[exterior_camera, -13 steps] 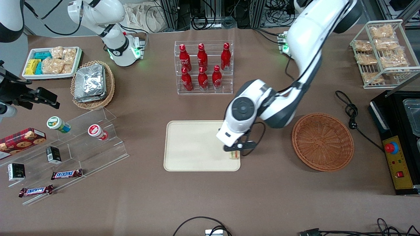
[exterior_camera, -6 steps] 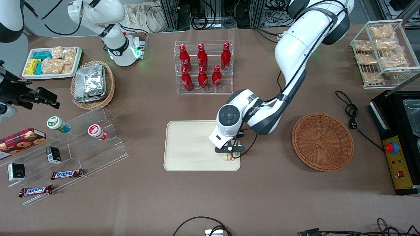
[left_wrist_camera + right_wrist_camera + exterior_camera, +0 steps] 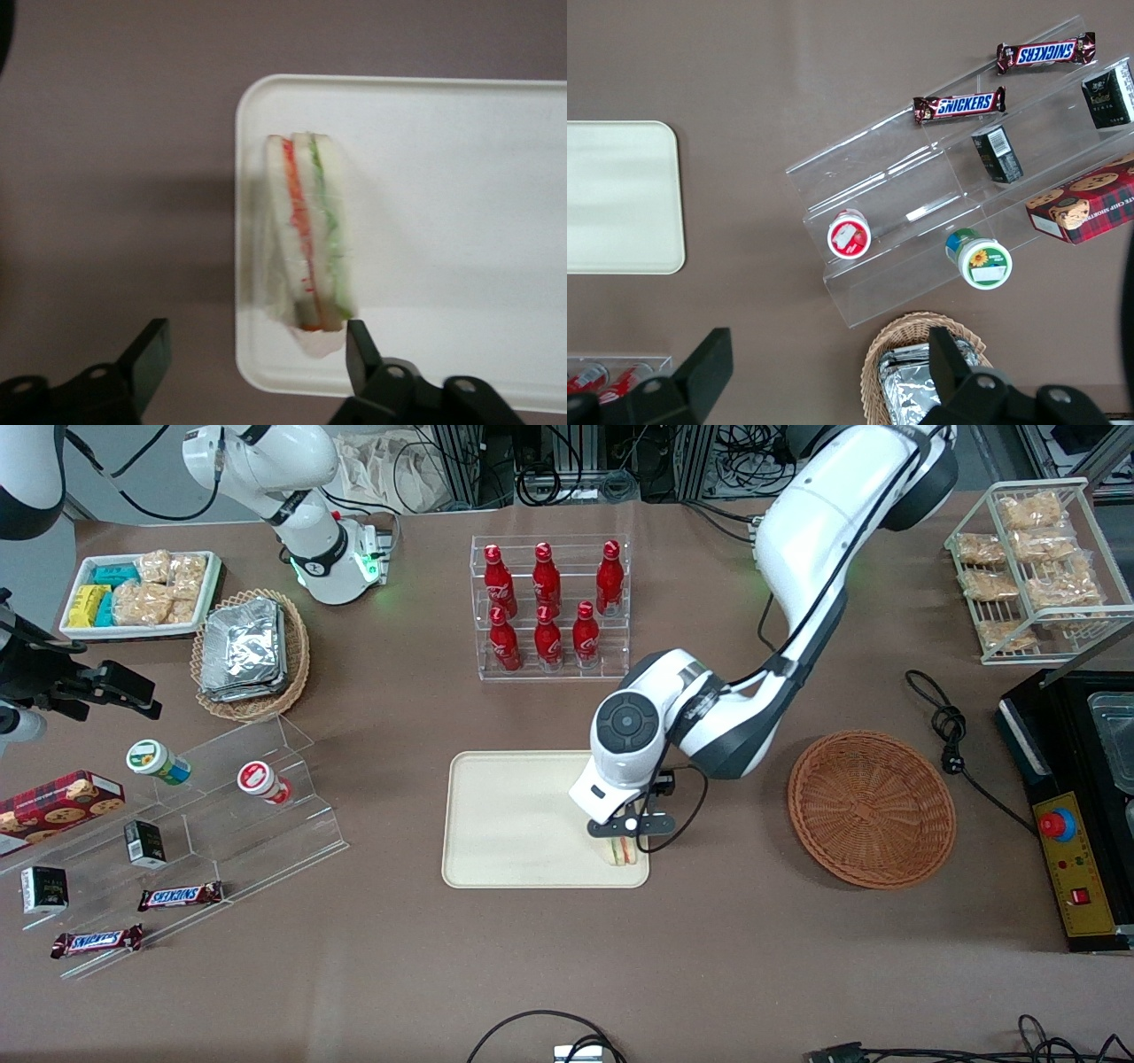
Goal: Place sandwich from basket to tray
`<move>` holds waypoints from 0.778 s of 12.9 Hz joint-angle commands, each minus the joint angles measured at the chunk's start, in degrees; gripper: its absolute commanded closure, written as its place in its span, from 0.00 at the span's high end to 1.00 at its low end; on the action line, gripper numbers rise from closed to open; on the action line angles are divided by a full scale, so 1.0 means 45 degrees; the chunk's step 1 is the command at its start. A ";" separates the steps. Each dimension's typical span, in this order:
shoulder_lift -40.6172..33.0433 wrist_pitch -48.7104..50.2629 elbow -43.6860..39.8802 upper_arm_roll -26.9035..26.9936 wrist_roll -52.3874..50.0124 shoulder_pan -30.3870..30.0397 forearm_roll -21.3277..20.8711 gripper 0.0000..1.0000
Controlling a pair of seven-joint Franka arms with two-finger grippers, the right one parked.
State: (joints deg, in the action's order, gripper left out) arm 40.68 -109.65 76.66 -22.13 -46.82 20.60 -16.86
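Observation:
The sandwich (image 3: 621, 851), a white bread wedge with orange and green filling, lies on the cream tray (image 3: 514, 824) at its corner nearest the front camera and nearest the basket. In the left wrist view the sandwich (image 3: 308, 235) rests free on the tray (image 3: 443, 177). My left gripper (image 3: 627, 828) hangs well above the sandwich, open and empty, its fingers (image 3: 151, 354) spread wide to either side. The round reddish-brown basket (image 3: 871, 808) stands beside the tray toward the working arm's end and holds nothing.
An acrylic rack of red bottles (image 3: 549, 607) stands farther from the front camera than the tray. A black cable and plug (image 3: 948, 731) lie by the basket. Clear acrylic steps with snacks (image 3: 204, 824) and a foil-packet basket (image 3: 251, 654) lie toward the parked arm's end.
My gripper came down with the sandwich onto the tray's corner, let it go, and has risen; the sandwich now lies free on the tray.

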 commanded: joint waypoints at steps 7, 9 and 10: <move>-0.6929 -0.0248 0.7166 -0.0023 0.5183 -0.4240 0.1596 1.00; -0.6893 0.1078 0.6058 0.0035 0.5326 -0.5372 0.1657 1.00; -0.6834 0.1743 0.5336 0.0016 0.5384 -0.5939 0.1657 1.00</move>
State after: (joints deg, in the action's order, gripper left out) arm 9.95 -106.43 105.04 -21.55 -24.16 -2.06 -10.50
